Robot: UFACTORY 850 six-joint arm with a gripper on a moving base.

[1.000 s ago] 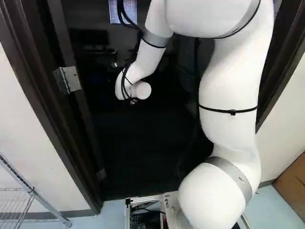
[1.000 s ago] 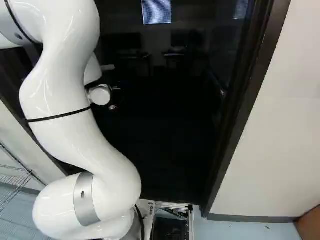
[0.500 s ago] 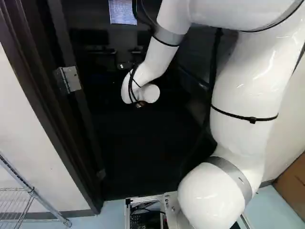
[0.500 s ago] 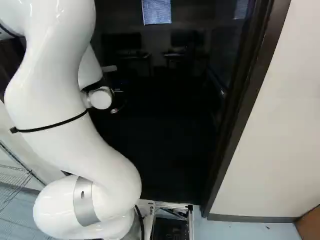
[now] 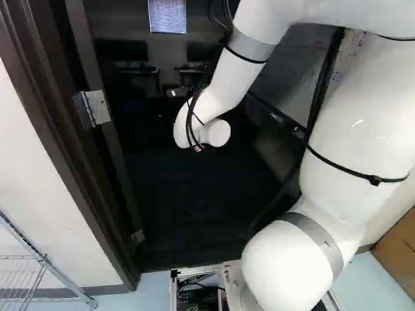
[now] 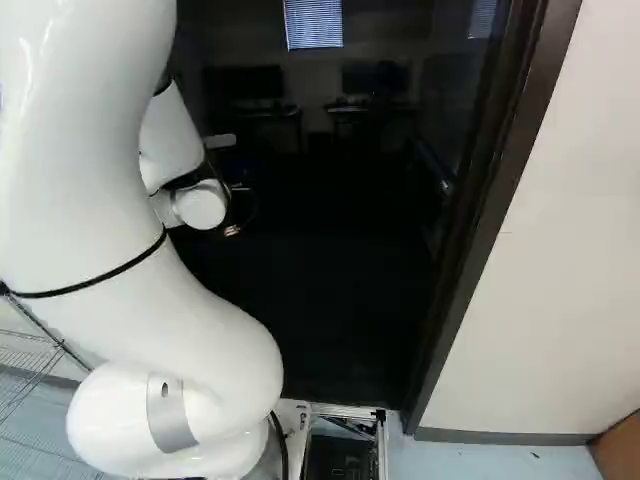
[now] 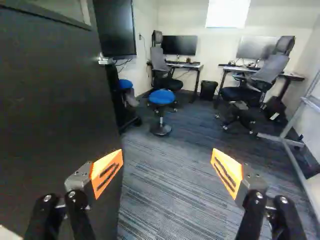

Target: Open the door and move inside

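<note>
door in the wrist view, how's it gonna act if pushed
The door looks stiff and flat, so it likely moves as one piece. The metal hinge at the doorway suggests it would swing, not slide. Standing open, it probably has no latch holding it back.

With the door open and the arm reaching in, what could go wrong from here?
The gripper stands open with nothing between its fingers, so nothing there holds the door; it could swing back towards the arm as the base drives in.
One finger overlaps the door's face in the wrist view, so a sideways move might knock it.
Further in, the blue stool stands ahead of the gripper and may get bumped.
</note>
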